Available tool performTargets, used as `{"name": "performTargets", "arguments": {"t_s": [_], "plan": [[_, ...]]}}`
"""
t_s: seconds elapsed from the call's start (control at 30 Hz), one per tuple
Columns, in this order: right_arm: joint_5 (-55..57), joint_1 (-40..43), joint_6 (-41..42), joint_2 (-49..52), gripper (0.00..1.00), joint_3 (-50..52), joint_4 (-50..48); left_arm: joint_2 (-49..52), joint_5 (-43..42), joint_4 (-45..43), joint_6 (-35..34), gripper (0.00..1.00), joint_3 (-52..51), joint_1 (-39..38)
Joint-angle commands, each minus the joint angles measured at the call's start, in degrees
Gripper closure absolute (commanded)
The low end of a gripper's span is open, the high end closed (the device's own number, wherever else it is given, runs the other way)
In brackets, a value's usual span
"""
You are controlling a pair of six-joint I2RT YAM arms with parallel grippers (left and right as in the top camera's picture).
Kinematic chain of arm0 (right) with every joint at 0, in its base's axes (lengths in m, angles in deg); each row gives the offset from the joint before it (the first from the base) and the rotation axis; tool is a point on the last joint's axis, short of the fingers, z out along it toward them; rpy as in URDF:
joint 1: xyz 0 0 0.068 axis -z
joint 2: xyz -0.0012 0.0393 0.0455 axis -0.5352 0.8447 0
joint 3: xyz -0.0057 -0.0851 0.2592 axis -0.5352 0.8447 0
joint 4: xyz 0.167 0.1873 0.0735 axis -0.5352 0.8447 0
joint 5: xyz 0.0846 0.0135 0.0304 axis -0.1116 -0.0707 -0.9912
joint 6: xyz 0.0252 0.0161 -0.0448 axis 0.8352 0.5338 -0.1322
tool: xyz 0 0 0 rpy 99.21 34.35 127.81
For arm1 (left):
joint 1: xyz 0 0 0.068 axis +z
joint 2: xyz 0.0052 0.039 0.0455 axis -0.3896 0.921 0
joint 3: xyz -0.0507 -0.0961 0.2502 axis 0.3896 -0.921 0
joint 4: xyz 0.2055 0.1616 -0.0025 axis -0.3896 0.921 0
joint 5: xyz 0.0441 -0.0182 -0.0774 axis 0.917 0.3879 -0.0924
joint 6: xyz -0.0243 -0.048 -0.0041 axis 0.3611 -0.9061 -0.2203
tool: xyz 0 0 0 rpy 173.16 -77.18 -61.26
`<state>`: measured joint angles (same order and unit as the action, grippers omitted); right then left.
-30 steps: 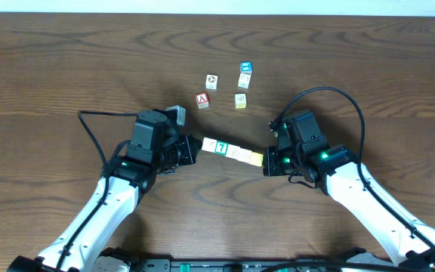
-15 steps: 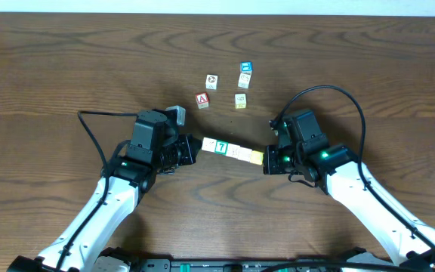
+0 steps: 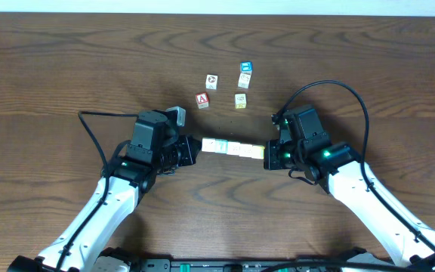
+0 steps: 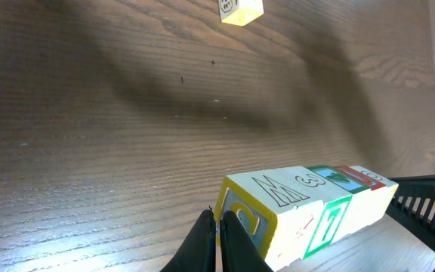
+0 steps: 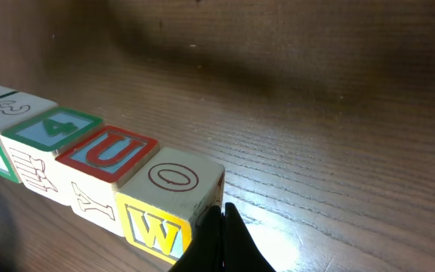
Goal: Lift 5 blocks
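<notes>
- Left gripper: jaws closed together, tip pressed against the left end of the blocks.
- Right gripper: also closed, butting the yellow "W" end.
- The blocks form one straight row at frame centre, squeezed between both tips.
- Loose cubes lie scattered above centre, the red "A" cube among them.

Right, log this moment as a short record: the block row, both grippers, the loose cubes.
row: five blocks end to end in one line between the two grippers
left gripper: shut, tip pressed against the row's near end
right gripper: shut, tip pressed against the yellow W block
row off the table: cannot tell
loose cubes: five behind the row, including a red A cube and a blue-topped cube
</notes>
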<state>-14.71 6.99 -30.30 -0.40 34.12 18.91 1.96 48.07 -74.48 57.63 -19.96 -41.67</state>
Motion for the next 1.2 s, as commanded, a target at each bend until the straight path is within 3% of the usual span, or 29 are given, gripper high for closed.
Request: {"name": "performTargets", "arguments": {"t_s": [0.0,1.17], "plan": [[-16.61,-3.08,0.76,-1.49,0.99,-4.0,-2.89,-0.22,-14.38,-0.74,0.24,0.93,1.38,-2.99],[-16.85,-3.06,2.89,-1.49,0.99,-4.76,-2.89,-0.22,-14.38,-1.01,0.04,0.93,1.38,-2.99]]}}
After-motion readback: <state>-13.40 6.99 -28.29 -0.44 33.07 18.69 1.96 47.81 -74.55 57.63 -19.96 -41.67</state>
